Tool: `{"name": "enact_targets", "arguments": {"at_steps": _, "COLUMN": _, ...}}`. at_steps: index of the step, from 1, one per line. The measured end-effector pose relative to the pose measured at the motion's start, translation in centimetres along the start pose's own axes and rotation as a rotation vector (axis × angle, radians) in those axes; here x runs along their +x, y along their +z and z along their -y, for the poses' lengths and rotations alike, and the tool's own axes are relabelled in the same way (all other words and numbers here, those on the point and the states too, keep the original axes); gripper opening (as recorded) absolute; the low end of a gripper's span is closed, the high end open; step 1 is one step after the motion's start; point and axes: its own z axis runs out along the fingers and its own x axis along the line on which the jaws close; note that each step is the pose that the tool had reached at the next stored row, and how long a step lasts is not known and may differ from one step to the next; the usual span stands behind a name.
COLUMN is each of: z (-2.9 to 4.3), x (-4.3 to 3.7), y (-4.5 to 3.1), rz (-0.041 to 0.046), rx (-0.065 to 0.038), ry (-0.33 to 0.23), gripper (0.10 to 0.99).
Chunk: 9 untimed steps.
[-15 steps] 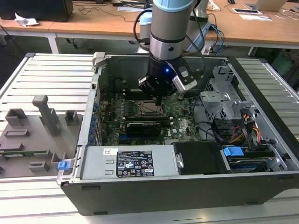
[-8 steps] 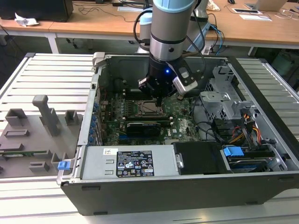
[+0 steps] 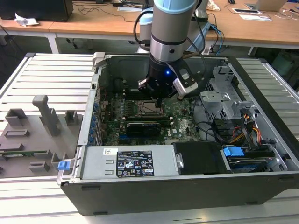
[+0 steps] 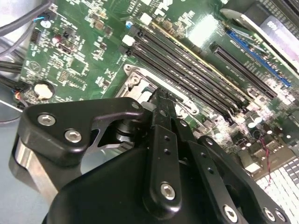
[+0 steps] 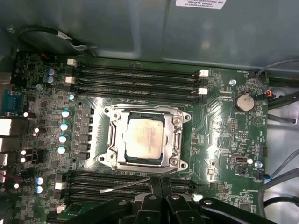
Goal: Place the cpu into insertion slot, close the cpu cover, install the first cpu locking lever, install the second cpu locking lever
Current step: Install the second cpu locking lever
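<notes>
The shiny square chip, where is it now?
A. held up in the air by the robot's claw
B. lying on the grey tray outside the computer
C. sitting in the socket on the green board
C: the cpu lies flat in the insertion slot, with the cpu cover framing it.

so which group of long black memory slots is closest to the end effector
The memory slot bank next to the end effector in the first wrist view; the other bank lies beyond the cpu.
</notes>
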Motion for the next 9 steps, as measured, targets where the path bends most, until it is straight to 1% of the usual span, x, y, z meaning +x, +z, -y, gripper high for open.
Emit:
{"name": "enact_targets", "arguments": {"at_steps": 2, "z": 0.12, "x": 0.02, "y": 0.05, "rz": -0.0012, "rx": 0.0, "ry": 0.0, "gripper": 0.106}}
{"name": "enact_targets", "arguments": {"at_steps": 9, "z": 0.12, "x": 0.28, "y": 0.11, "rz": -0.0012, "rx": -0.002, "ry": 0.0, "gripper": 0.106}}
